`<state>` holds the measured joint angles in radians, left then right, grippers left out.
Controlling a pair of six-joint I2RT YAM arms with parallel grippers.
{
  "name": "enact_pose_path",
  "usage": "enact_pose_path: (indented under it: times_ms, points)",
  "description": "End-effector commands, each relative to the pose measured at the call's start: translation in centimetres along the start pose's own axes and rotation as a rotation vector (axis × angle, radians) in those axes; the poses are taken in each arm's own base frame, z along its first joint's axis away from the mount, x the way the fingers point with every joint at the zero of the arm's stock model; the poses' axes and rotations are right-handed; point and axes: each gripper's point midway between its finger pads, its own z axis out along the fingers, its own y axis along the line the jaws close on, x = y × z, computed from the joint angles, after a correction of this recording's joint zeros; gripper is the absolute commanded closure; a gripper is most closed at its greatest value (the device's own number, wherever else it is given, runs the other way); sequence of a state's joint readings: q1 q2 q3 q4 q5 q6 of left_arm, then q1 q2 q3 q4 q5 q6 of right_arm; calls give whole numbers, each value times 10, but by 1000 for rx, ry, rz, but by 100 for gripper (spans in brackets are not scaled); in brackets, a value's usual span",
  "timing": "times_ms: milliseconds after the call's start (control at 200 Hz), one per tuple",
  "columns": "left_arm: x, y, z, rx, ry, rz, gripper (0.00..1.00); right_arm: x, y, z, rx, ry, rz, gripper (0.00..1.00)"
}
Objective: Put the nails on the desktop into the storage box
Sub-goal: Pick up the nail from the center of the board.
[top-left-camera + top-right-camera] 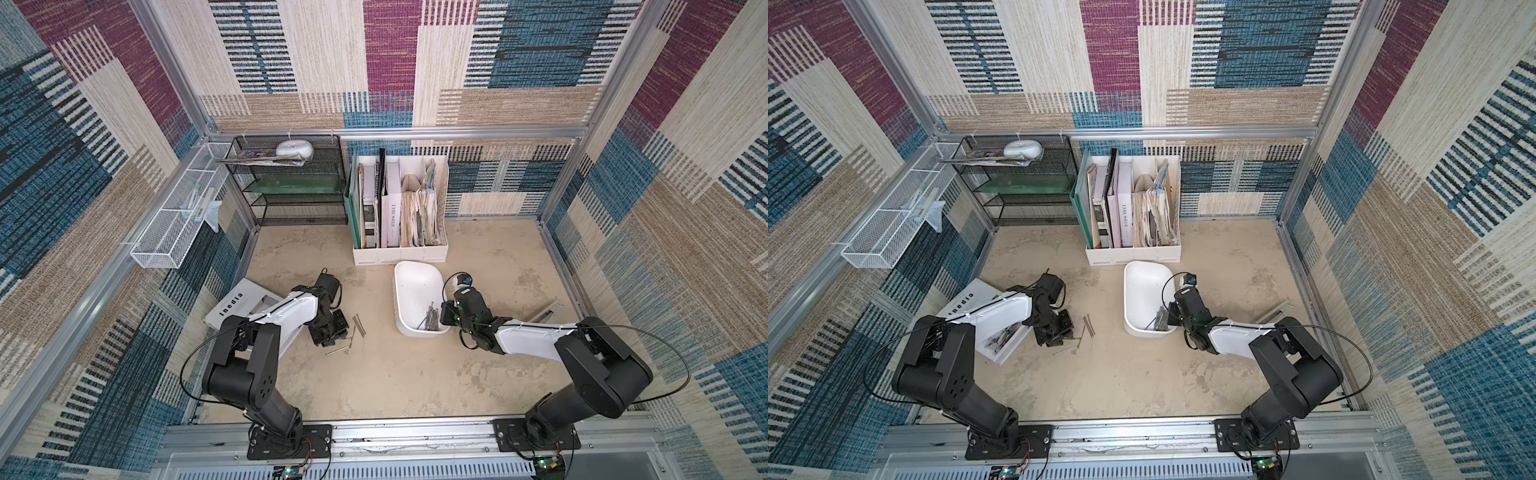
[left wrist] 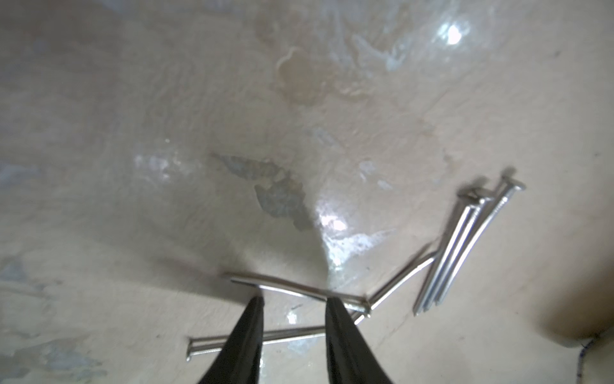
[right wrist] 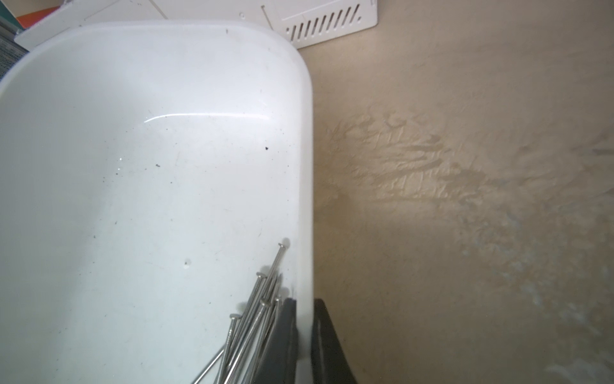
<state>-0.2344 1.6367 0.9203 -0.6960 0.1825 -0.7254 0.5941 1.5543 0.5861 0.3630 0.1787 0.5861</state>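
Several loose nails (image 1: pixel 358 325) lie on the beige desktop (image 1: pixel 395 374) at centre left, and they show in both top views (image 1: pixel 1089 325). My left gripper (image 2: pixel 295 300) hovers open just above them. Its black fingertips (image 2: pixel 256 304) straddle two crossed nails (image 2: pixel 292 332), and three more nails (image 2: pixel 465 249) lie side by side nearby. The white storage box (image 1: pixel 415 286) stands at centre right with a bundle of nails (image 3: pixel 255 316) in its near corner. My right gripper (image 3: pixel 304 309) is shut on the storage box's side wall (image 3: pixel 305 199), one finger inside and one outside.
A white file holder (image 1: pixel 401 249) full of papers stands right behind the storage box. A black mesh shelf (image 1: pixel 299 183) fills the back left corner, and a white wire basket (image 1: pixel 166 245) hangs on the left wall. A white box with lettering lies under my left arm. A grey metal object (image 1: pixel 546 311) lies at right.
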Motion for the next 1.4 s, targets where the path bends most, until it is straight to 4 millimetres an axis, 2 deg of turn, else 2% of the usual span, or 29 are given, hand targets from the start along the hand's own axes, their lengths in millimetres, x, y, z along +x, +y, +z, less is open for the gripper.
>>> enact_pose_path:
  times_ms: [0,606,1112,1297,1392]
  points:
    - [1,5,4,-30,13,-20,64,17,-6,2,17,65,-31,100]
    - [-7,10,17,-113,49,-66,64,23,-4,10,-2,78,-65,100]
    - [-28,-9,32,-101,57,-50,66,24,-3,10,-12,82,-76,100]
    - [-26,-15,44,-88,96,-25,74,23,0,10,-22,84,-77,100]
    - [-24,-12,49,-86,104,-16,86,22,0,10,-21,82,-80,100]
